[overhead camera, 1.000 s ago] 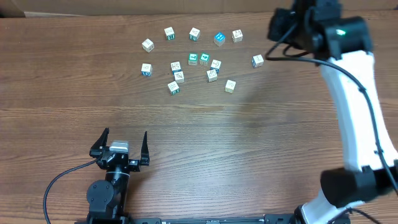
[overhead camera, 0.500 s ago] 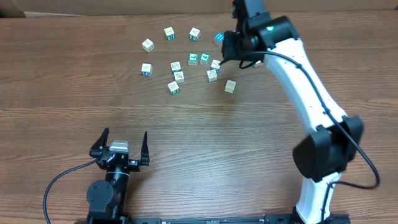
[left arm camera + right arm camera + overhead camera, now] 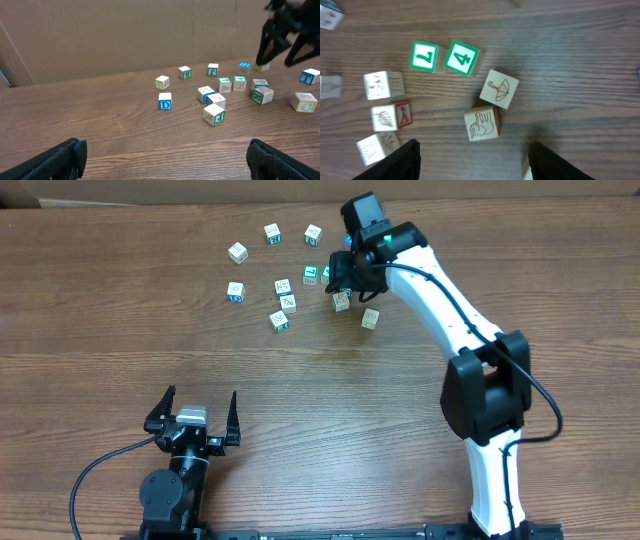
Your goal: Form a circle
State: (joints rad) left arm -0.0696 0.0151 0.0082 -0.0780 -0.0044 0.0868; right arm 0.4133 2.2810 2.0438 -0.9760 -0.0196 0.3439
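Small whitish letter cubes [image 3: 284, 286] lie in a loose, irregular scatter at the far middle of the table, not as a circle. My right gripper [image 3: 343, 275] hovers over the right side of this scatter, open and holding nothing. In the right wrist view its dark fingers [image 3: 402, 161] stand apart at the bottom, the gripper [image 3: 472, 162] just below an animal-picture cube [image 3: 482, 125] and an umbrella cube [image 3: 499, 88]. Green cubes marked 7 [image 3: 424, 56] and 4 [image 3: 461, 58] lie beyond. My left gripper [image 3: 196, 412] rests wide open near the front edge, far from the cubes [image 3: 214, 115].
A brown cardboard wall [image 3: 125, 35] runs behind the table's far edge. The right arm's white links [image 3: 440, 290] stretch over the right half of the table and hide some cubes. One cube [image 3: 370, 318] sits apart at the scatter's front right.
The right arm has swung from the far right corner leftward over the cubes, and its jaws have opened. The left arm has not moved.
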